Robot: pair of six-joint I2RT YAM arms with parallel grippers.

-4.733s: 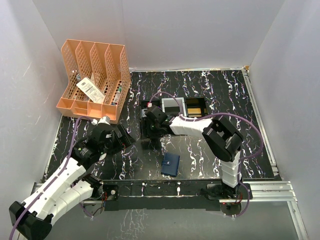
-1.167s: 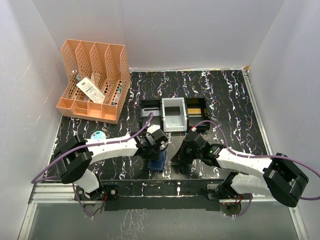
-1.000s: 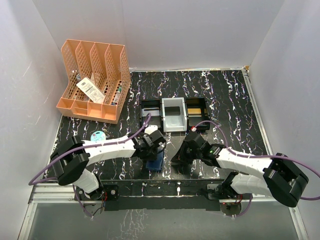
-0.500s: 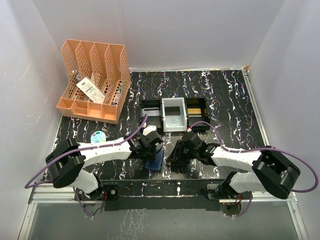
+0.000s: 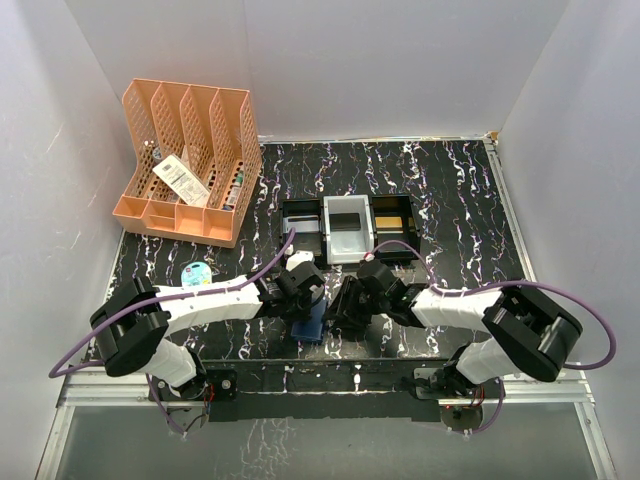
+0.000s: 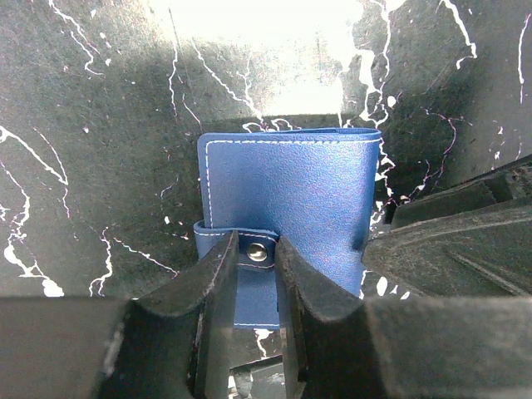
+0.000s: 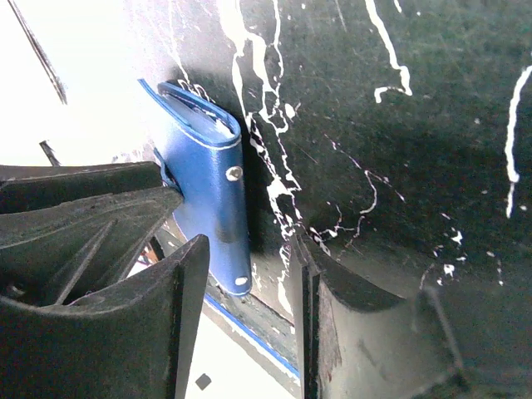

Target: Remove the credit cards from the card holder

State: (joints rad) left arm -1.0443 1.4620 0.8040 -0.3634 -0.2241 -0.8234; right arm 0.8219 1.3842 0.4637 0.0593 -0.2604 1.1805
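Left gripper (image 6: 255, 253), black and two-fingered, stands tips-down on the small navy-blue stitched bifold card holder (image 6: 291, 187). Its fingers (image 6: 218, 278) are set to a narrow slot that frames the round metal snap (image 6: 258, 252) of the closing strap. The strap runs on under one finger, so I cannot tell whether the jaws have nipped it or only press beside it.

Right gripper (image 7: 252, 249) is parted and carries nothing. The card holder's folded edge lies just inside its gap, close against one finger, and bare table fills the rest.

From above, the card holder (image 5: 312, 322) lies shut on the black, white-veined table (image 5: 450, 190), close to the near edge and between the two grippers. The left gripper is over its far end and the right is just beside its right long edge. Its long axis runs roughly near to far, slightly tilted.

The left arm is the nearer one, already on the snap, so the unfastening looks to be its job. The strap would need to be pulled away from the cover while the right jaws steady the body from the side.

No credit cards show. A pale sliver in the card holder's mouth, seen from the right wrist, may be a card edge, but I cannot tell.

Beyond stand a row of black and grey rectangular trays (image 5: 347, 228), with an orange slotted plastic file rack (image 5: 190, 160) at far left.
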